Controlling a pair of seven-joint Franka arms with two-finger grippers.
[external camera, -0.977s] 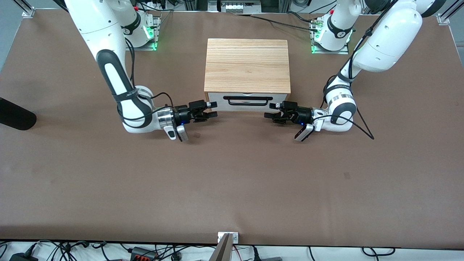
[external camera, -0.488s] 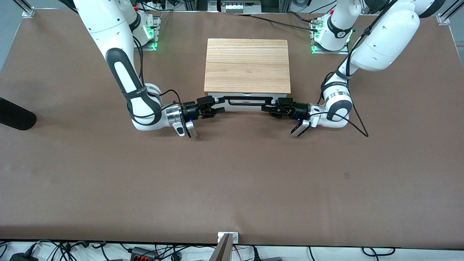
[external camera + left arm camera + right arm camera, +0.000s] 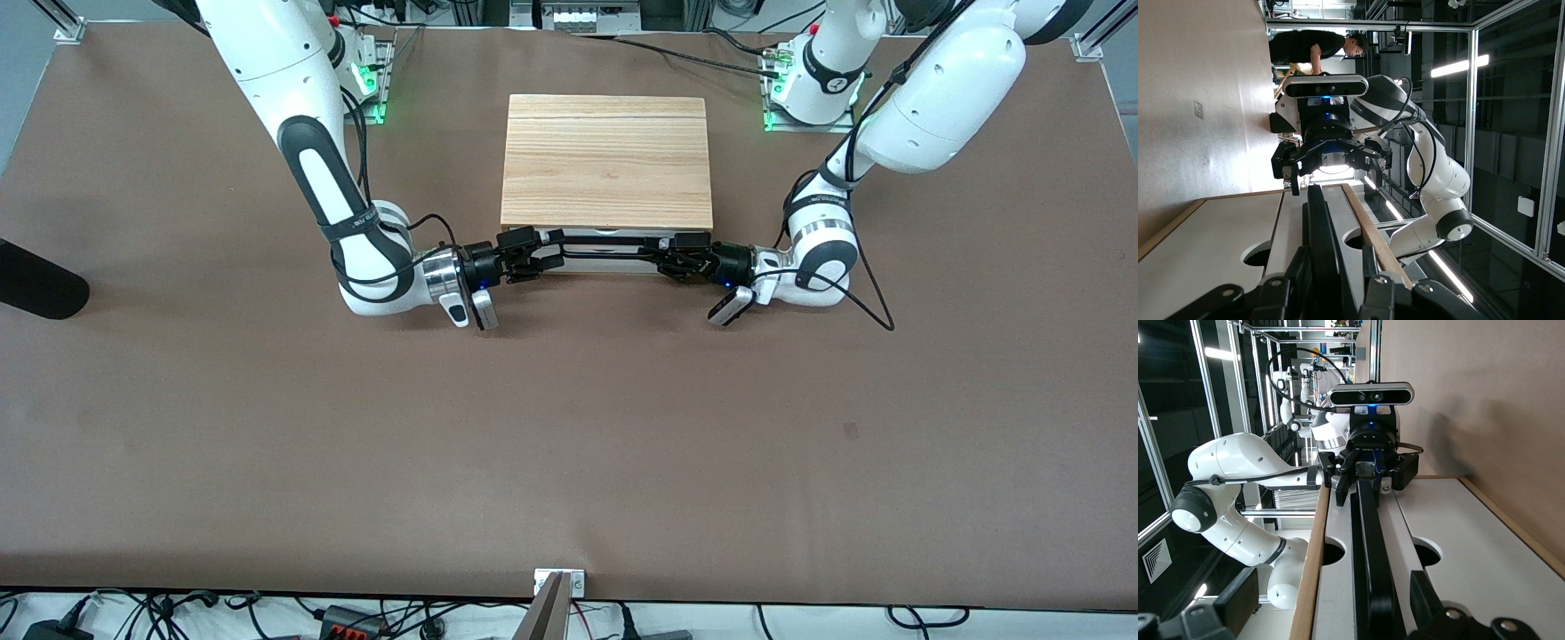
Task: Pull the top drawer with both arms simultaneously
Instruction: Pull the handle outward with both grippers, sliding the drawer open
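A light wooden cabinet [image 3: 607, 162] sits on the brown surface [image 3: 569, 427] in the upper middle of the front picture, between the two arm bases, its front facing the front camera. The top drawer [image 3: 607, 255] runs along the cabinet's lower edge in that picture as a thin white strip, and it looks shut or nearly so, with the front panel almost flush under the wooden top. Its handle [image 3: 607, 241] is a long thin black bar across the panel. The right gripper [image 3: 542, 249] comes in from the left of the picture and sits at the end of the handle toward the right arm's end of the surface; its jaws are spread, one on each side of the bar, not squeezing it. The left gripper [image 3: 667, 252] comes in from the right of the picture to the handle's other end, and its jaws also straddle the bar with gaps showing. Each wrist picture looks straight down the black bar [image 3: 1327, 253] toward the other arm's gripper, with the white panel [image 3: 1451, 553] alongside.
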